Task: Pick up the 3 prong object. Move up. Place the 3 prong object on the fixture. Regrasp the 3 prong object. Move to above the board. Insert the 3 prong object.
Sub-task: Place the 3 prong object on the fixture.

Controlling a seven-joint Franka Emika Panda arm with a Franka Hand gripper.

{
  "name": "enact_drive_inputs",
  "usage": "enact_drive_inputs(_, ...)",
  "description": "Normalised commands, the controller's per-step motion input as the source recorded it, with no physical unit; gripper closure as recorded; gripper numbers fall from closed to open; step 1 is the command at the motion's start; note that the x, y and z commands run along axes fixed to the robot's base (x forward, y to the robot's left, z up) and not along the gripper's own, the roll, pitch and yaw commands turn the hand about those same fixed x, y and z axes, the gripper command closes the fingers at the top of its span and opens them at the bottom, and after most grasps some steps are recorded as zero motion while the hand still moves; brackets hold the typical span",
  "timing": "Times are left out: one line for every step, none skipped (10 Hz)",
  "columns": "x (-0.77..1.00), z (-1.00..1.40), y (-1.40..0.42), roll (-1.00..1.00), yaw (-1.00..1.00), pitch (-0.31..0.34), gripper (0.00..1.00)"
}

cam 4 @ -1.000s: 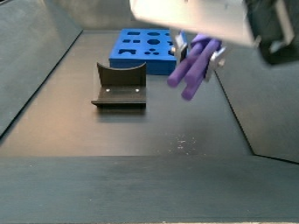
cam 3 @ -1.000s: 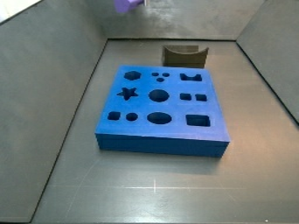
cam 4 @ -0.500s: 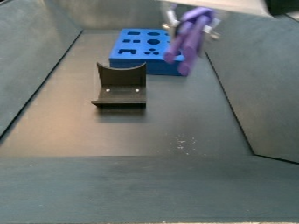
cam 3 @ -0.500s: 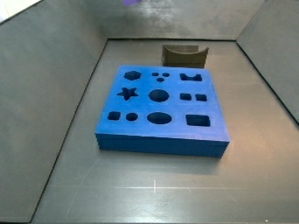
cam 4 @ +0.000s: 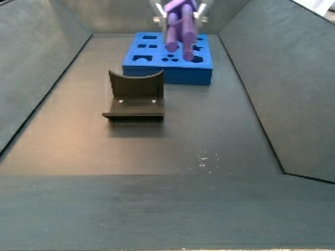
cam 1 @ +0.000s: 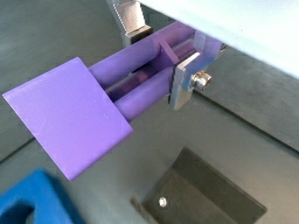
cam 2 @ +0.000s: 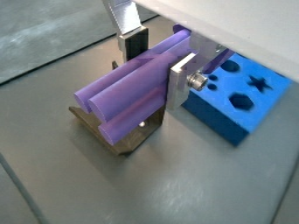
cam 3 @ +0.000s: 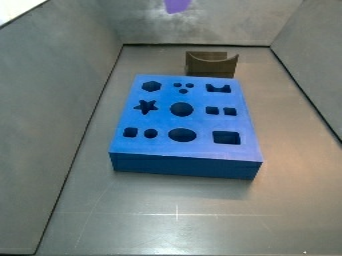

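My gripper [cam 2: 156, 63] is shut on the 3 prong object [cam 2: 122, 92], a light-purple lobed peg, clamped across its length between the silver fingers [cam 1: 186, 80]. It also shows in a wrist view [cam 1: 135, 83]. In a side view the peg [cam 4: 179, 27] hangs high in the air in front of the blue board [cam 4: 167, 55]. Only its tip [cam 3: 177, 5] shows in a side view. The dark fixture [cam 4: 135, 95] stands on the floor near the board and appears under the peg in a wrist view [cam 2: 117, 140]. The board [cam 3: 185, 125] has several shaped holes, all empty.
Grey walls slope up around the floor [cam 4: 157, 167] on all sides. The fixture [cam 3: 211, 63] stands just beyond one edge of the board. A corner of the board [cam 2: 239, 96] lies beside the gripper's fingers in a wrist view.
My gripper has carried the peg through the air from the open floor side toward the board and fixture. The grip on the peg has not changed. Board and fixture have not moved.
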Motion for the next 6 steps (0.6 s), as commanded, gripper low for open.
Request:
enact_drive_inputs(1.00,0.01,-0.32,0.13,0.28,0.267,1.00)
enact_drive_inputs(1.00,0.01,-0.27,0.12,0.18,0.232,1.00)
enact_drive_inputs(1.00,0.01,-0.23,0.12,0.10,0.202,1.00)
enact_drive_inputs(1.00,0.01,-0.20,0.12,0.06,0.190,1.00)
enact_drive_inputs(1.00,0.01,-0.16,0.12,0.05,0.182,1.00)
enact_drive_inputs(1.00,0.01,-0.13,0.11,0.04,0.183,1.00)
